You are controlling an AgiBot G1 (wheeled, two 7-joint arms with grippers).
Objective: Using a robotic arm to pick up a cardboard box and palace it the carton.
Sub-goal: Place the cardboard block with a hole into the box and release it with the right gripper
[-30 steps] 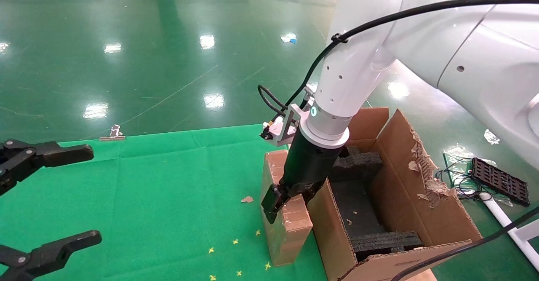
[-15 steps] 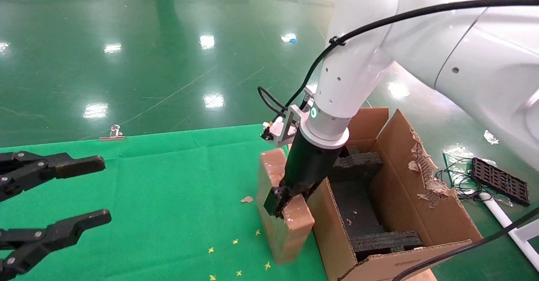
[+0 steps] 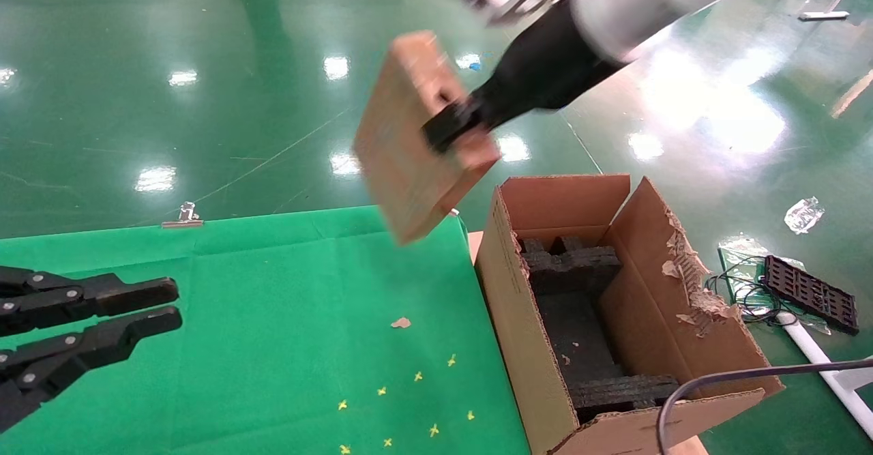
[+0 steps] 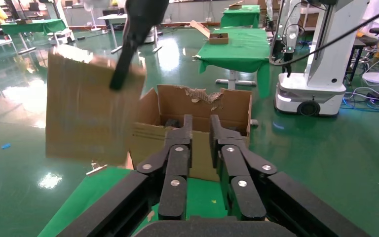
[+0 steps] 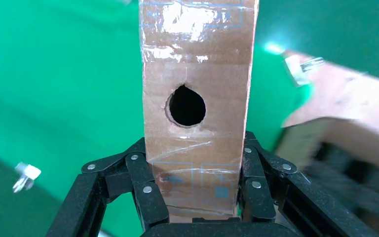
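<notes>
My right gripper (image 3: 453, 124) is shut on the cardboard box (image 3: 409, 148), which hangs tilted high in the air, left of and above the carton (image 3: 501, 284). In the right wrist view the box's narrow edge with its round hole (image 5: 186, 105) stands between the fingers (image 5: 143, 170). The open carton sits at the table's right edge with black foam inserts (image 3: 573, 271) inside and one ragged flap (image 3: 689, 271). The left wrist view shows the lifted box (image 4: 86, 103) in front of the carton (image 4: 205, 103). My left gripper (image 3: 170, 305) hovers over the green cloth at the left, fingers nearly together, holding nothing.
Green cloth (image 3: 273, 271) covers the table, with a cardboard scrap (image 3: 400, 323) and small yellow marks (image 3: 382, 391) on it. A metal clip (image 3: 183, 215) sits at the far edge. A black tray and cables (image 3: 808, 291) lie on the floor right of the carton.
The right arm has lifted the box off the table beside the carton and swung it up and back. The left gripper's fingers have closed from wide apart to nearly together.
</notes>
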